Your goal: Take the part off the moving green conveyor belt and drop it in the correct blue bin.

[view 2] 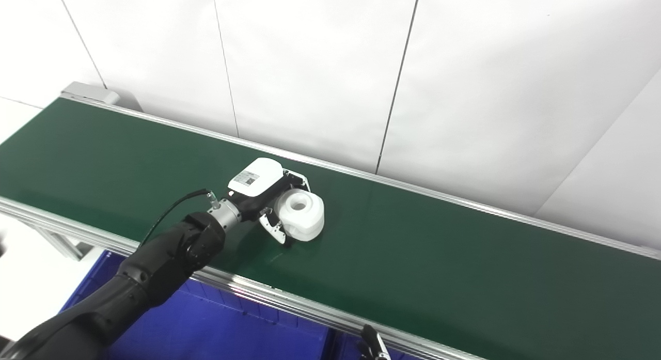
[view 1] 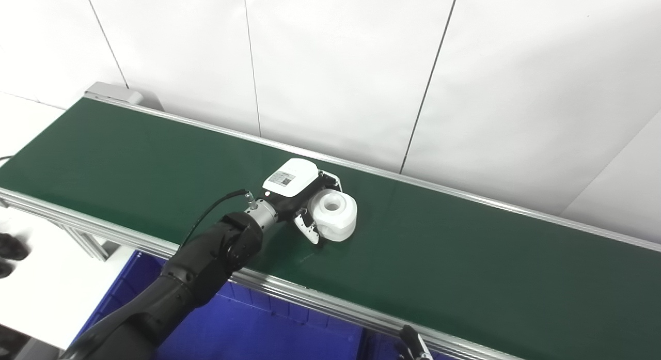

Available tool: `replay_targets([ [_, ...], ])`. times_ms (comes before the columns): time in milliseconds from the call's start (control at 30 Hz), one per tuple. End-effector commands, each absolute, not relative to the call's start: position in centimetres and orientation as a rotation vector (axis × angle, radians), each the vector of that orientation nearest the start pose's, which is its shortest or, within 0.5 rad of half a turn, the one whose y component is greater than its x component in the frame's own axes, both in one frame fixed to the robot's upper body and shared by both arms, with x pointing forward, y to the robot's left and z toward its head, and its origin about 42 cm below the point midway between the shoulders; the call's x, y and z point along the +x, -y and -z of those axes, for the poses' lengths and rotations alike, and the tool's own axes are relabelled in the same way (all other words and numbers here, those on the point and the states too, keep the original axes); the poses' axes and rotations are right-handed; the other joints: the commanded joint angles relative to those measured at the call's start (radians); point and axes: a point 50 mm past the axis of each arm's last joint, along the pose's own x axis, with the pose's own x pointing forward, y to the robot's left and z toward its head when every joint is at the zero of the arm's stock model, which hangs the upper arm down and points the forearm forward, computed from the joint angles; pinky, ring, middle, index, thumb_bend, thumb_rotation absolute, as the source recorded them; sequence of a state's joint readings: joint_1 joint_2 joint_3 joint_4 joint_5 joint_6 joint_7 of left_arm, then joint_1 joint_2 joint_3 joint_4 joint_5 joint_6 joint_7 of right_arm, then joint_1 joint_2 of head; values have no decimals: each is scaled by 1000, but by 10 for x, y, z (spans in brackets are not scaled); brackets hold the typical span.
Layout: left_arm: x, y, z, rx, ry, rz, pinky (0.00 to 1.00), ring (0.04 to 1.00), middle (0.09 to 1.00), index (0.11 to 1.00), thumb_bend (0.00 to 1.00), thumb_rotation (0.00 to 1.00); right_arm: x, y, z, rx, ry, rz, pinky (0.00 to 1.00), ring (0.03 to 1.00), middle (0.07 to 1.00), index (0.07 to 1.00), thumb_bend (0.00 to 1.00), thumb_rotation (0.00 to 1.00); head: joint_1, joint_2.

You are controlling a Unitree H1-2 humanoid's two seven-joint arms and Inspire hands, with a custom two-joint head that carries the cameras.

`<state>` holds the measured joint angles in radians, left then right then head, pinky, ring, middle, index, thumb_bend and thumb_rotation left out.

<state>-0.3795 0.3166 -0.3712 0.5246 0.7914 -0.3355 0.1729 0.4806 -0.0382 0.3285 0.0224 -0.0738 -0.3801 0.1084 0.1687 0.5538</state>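
Item: white cylindrical part (view 1: 335,214) on green conveyor belt (view 1: 465,256), left hand (view 1: 299,194) cupped about it, fingers seemingly touching though a firm grasp cannot be told; risk: belt travel carries it off before blue bin (view 1: 248,329).

Glossy black jointed left arm (view 1: 196,272); silver metal wrist collar (view 1: 261,214); thin black cable (view 1: 209,213); white-shelled left hand (view 1: 302,194) bearing a QR-code label (view 1: 282,178).
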Motion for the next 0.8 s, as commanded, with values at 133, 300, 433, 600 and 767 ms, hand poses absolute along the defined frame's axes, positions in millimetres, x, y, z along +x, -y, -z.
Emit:
replay_targets([
  [133, 392, -215, -103, 1124, 387, 422, 398, 461, 488, 490, 523, 0, 98, 144, -34, 22, -66, -338, 913, 914, 940, 951, 941, 1000, 1, 2],
  [300, 390, -222, -125, 1119, 401, 428, 346, 428, 490, 490, 523, 0, 99, 143, -37, 23, -69, -340, 917, 911, 940, 951, 941, 999, 2, 23],
  [433, 372, -232, -161, 1112, 469, 412, 380, 466, 501, 479, 522, 0, 99, 145, -43, 15, -64, -346, 903, 905, 946, 955, 938, 1000, 9, 83],
  [600, 338, -249, -203, 1081, 499, 406, 377, 465, 496, 484, 522, 0, 100, 145, -57, 15, -57, -350, 917, 915, 961, 972, 925, 1000, 6, 183],
  [767, 302, -268, -220, 1081, 517, 401, 400, 473, 492, 485, 522, 0, 101, 148, -72, 16, -47, -350, 948, 931, 965, 978, 893, 1000, 38, 251],
])
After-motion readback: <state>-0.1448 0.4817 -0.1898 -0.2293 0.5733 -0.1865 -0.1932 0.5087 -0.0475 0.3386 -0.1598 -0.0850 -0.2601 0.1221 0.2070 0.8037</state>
